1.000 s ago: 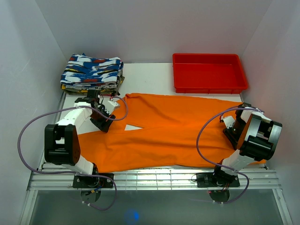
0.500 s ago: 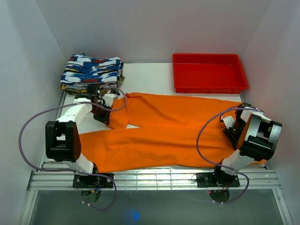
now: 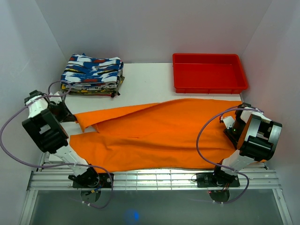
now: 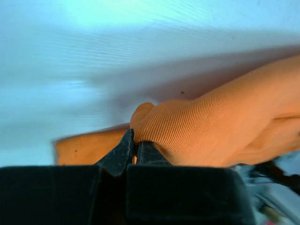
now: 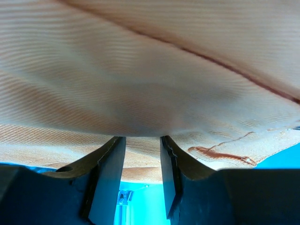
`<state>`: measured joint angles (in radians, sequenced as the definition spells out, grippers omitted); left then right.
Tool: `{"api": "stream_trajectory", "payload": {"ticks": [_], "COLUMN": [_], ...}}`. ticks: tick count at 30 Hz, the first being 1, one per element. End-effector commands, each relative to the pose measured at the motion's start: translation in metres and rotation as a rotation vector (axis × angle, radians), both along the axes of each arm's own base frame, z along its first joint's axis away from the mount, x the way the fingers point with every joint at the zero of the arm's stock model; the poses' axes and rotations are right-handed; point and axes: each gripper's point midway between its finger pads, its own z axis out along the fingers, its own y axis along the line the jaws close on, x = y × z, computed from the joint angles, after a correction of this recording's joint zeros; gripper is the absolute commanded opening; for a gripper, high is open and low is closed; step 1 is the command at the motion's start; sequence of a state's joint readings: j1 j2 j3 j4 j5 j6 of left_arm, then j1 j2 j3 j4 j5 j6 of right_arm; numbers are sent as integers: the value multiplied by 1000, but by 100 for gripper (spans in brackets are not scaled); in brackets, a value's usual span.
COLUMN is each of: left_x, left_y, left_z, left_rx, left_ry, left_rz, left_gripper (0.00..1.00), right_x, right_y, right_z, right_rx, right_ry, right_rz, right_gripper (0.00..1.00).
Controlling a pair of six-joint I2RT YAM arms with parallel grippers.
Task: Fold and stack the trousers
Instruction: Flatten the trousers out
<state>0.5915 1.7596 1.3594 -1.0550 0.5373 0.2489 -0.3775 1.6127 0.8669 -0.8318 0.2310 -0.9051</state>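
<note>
Orange cloth pretty much everywhere: the trousers [image 3: 159,133] lie spread across the table [image 3: 145,77], reaching from the left side over to my right arm, with a flap turned over at the left end. My left gripper [image 3: 64,112] is pinched tight on a fold there, fabric bunched right at the fingertips [image 4: 123,150]. My right gripper [image 5: 143,140] sits at the trousers' right edge, jaws partway apart, cloth draped over the tips, nothing between them. Patterned folded clothes [image 3: 93,75] and a red tray [image 3: 206,55] sit at the back.
</note>
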Motion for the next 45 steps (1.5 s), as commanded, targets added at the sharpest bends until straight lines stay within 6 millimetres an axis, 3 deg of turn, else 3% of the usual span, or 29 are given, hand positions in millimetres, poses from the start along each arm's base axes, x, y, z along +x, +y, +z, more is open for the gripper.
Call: {"api": "stream_trajectory", "payload": {"ticks": [1,2,4,5,6,9,13,15,16,19,20,23,24,27,34,36,42,43,45], "left_x": [7,13,29,37,43,66,75,68,64,39,22,-4,-20,-30,-22,-21,1,3,18], "left_y": [5,5,11,13,16,33,46,51,49,36,23,12,4,-2,-11,-5,19,20,25], "left_z": [4,-4,2,5,5,19,47,48,60,48,43,36,19,3,-22,-28,-41,-47,-43], "left_rx": [-239,-312,-334,-349,-344,-236,-44,76,127,214,226,316,303,389,491,522,614,602,611], "left_ry": [39,56,19,-4,-17,-86,-182,-198,-227,-208,-191,-175,-128,-99,-35,-4,41,59,45], "left_rz": [123,142,138,139,135,98,-9,-95,-128,-295,-352,-495,-529,-590,-677,-675,-635,-633,-604], "left_gripper": [0,0,4,11,28,48,56,57,60,62,67,76,77,78,77,76,63,58,48], "right_x": [0,0,1,0,0,0,0,5,5,17,23,37,44,50,69,77,83,83,81], "right_y": [-5,-5,-5,-3,-3,-3,-1,-1,1,6,10,16,16,23,24,23,22,21,20], "right_z": [0,1,1,1,1,2,4,8,11,23,26,40,44,43,33,31,17,16,11], "right_rx": [-28,-27,-22,-15,-15,-14,-3,5,13,54,79,121,127,147,129,123,115,110,105], "right_ry": [-12,-11,-11,-9,-9,-9,-7,-21,-19,-52,-75,-118,-133,-127,-126,-131,-113,-112,-98], "right_rz": [18,18,16,13,13,11,9,6,-2,-18,-21,-37,-39,-41,-29,-28,-38,-38,-38], "right_gripper": [41,41,41,41,41,41,41,41,41,42,43,43,43,43,43,43,43,43,43]}}
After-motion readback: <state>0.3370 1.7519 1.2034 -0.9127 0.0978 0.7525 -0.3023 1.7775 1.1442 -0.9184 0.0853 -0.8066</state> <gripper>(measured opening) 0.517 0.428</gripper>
